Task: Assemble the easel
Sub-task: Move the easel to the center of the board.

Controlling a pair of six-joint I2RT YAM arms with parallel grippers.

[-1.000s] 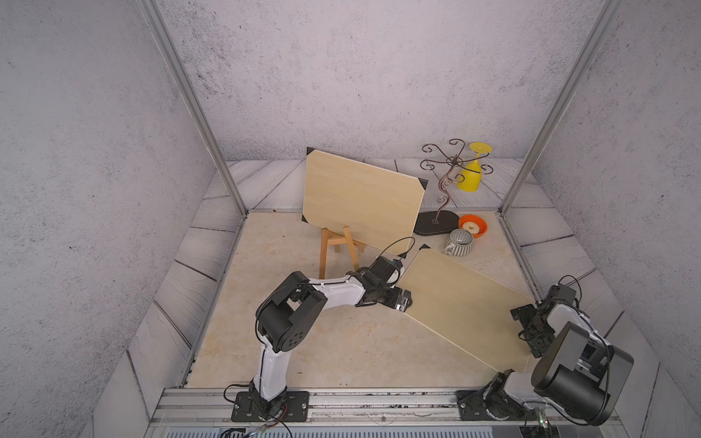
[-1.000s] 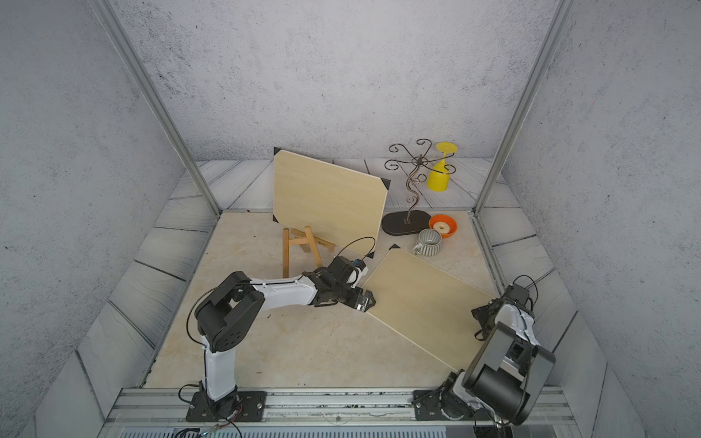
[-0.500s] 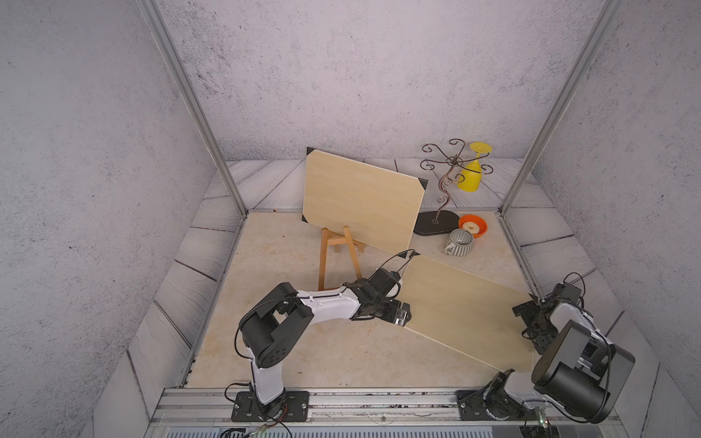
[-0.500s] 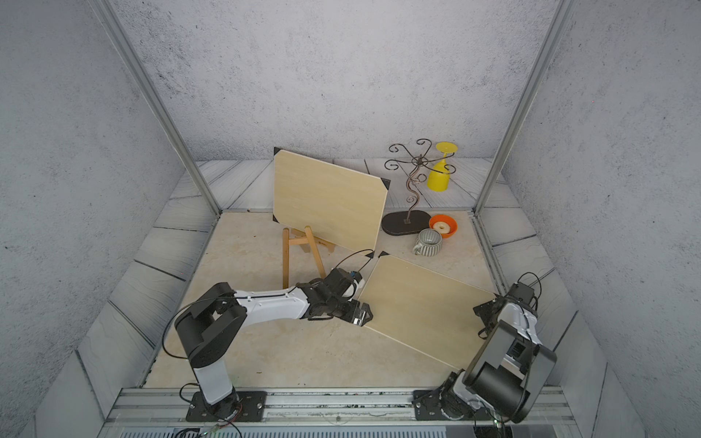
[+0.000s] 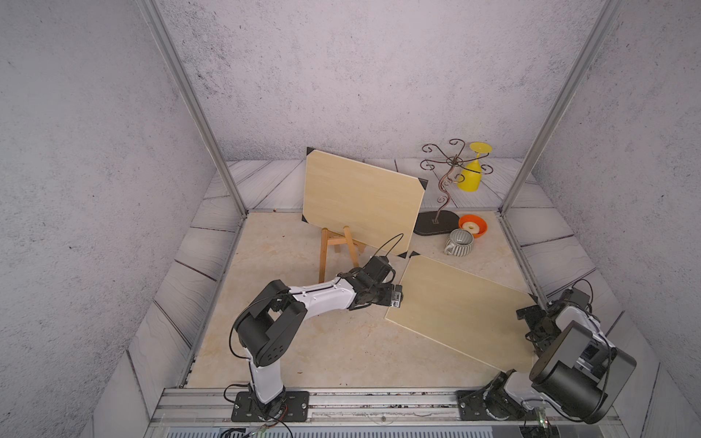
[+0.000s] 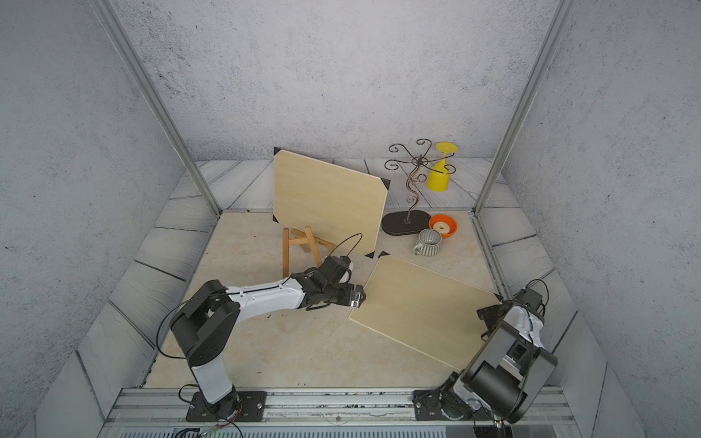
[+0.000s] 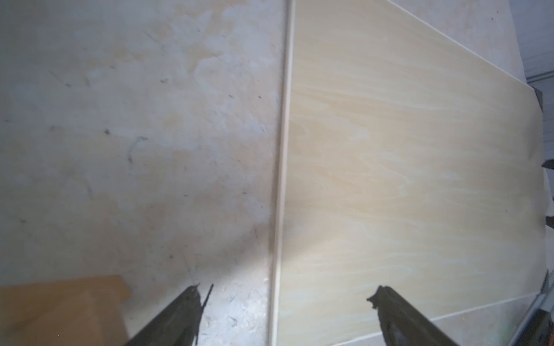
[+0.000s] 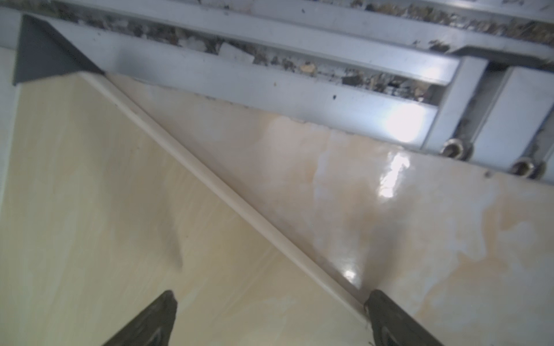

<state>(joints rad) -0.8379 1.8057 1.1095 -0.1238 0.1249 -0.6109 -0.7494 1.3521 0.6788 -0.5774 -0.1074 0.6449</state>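
Easel (image 5: 335, 246), a small wooden frame, is standing upright toward the far side of the bench (image 5: 303, 349) and one pale board (image 5: 360, 201) with black corner caps is standing behind it. Second board (image 5: 459, 311) of the same kind is lying on the bench, near and right of the easel and apart from it, with its far corner sitting just beside the standing board's lower right corner. Left fingers (image 5: 395, 299) are standing wide open at this lying board's left edge. In the left wrist view one finger is hanging over bare bench and the other over the board, gripping nothing. Right fingers (image 5: 529, 320) are likewise spreading wide at the board's right corner, straddling its edge in the right wrist view and closing on nothing. Wire stand (image 5: 442, 182) carrying a yellow glass (image 5: 470, 176), orange bowl (image 5: 473, 225) and striped mug (image 5: 459, 242) are sitting at the far right, well apart from both arms.
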